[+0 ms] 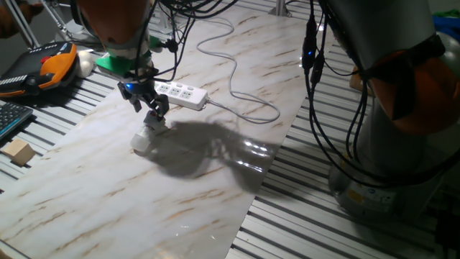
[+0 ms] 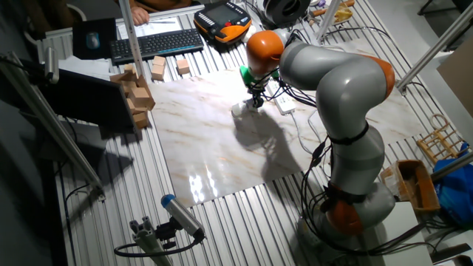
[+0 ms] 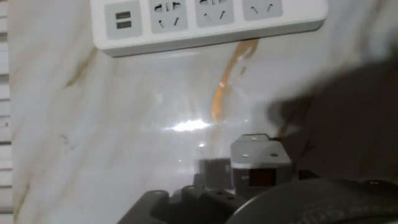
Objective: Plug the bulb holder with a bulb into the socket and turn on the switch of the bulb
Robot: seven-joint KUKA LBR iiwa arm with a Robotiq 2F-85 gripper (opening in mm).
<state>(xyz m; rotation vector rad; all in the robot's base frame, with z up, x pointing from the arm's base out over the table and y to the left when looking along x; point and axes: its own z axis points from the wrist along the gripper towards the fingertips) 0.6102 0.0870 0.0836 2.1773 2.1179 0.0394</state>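
The bulb holder rests tilted under my gripper, with its frosted bulb low over or touching the marble board. The gripper is open above the holder's body. In the hand view the holder sits at the bottom centre with its red switch facing the camera, and the dark fingers are below it. The socket, a long white power strip, lies just behind the gripper and fills the top of the hand view. There is bare board between holder and strip. The bulb is not lit.
The strip's grey-white cable loops across the board to the right. Wooden blocks, a keyboard and an orange pendant lie off the board's left. The arm's base stands at the right. More blocks show in the other fixed view.
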